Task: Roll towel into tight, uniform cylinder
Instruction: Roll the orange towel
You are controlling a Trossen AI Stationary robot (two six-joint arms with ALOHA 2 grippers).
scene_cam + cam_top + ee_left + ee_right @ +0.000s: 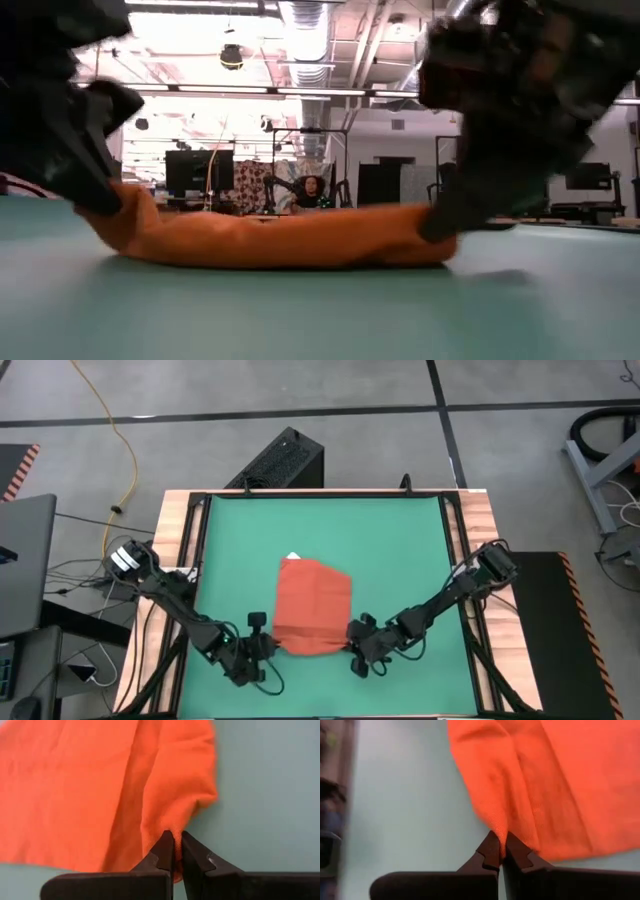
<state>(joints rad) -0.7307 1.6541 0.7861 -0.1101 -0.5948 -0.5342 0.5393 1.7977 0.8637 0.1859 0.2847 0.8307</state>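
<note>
The orange-red towel (312, 608) lies on the green mat (240, 550), its small white tag (292, 556) at the far edge. Its near end is rolled into a low hump (270, 240) resting on the mat. My left gripper (268, 644) is shut on the towel at the roll's left end. My right gripper (352, 636) is shut on it at the roll's right end. Both show in their wrist views, my left gripper (176, 851) and my right gripper (501, 849), with cloth between the fingertips. My left gripper pinches a fold of cloth at the near left corner of the towel (175, 831) between its two fingertips, coming in low from the far left. The roll rests on the mat. My right gripper pinches a fold of cloth at the near right corner of the towel (501, 834) between its two fingertips, coming in low from the far right. The cloth there rests on the mat.
The mat sits in a dark frame on a wooden table (178, 510). A black box (285, 458) stands behind the far edge. Bare mat lies beyond and on both sides of the towel. A person (312, 190) shows far off in the room.
</note>
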